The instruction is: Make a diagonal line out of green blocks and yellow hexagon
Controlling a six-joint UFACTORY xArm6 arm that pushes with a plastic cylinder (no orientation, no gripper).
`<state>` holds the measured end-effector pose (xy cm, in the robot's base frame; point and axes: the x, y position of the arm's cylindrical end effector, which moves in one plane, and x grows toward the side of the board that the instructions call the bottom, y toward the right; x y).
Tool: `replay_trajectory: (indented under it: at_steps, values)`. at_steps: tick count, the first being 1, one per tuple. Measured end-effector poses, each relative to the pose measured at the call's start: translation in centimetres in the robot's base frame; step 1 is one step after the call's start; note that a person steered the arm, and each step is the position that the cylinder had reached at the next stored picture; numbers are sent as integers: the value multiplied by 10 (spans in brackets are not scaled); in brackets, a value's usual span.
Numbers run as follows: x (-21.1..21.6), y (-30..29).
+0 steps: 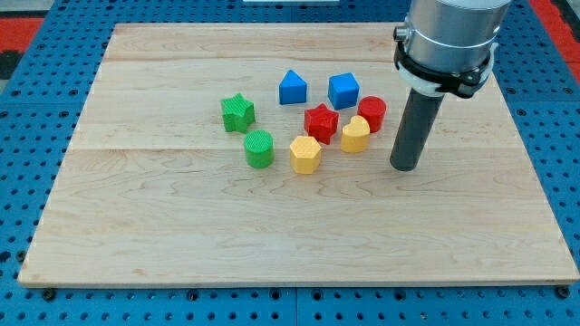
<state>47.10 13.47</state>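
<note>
Green star [237,112] and cylinder [259,148], yellow hexagon [305,154], pale striped wooden board [181,226], blue perforated base [27,136].

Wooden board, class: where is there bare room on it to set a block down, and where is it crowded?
Free: the wide strip along the view's bottom of the board, below the green cylinder and yellow hexagon; also the view's left, beyond the green star. Crowded: the centre cluster, with my tip just right of it.
</note>
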Motion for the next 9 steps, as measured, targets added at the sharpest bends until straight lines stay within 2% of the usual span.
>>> replay_trajectory:
  at_steps: [6, 9]
  values:
    - [-13, -90]
    - [-13, -207]
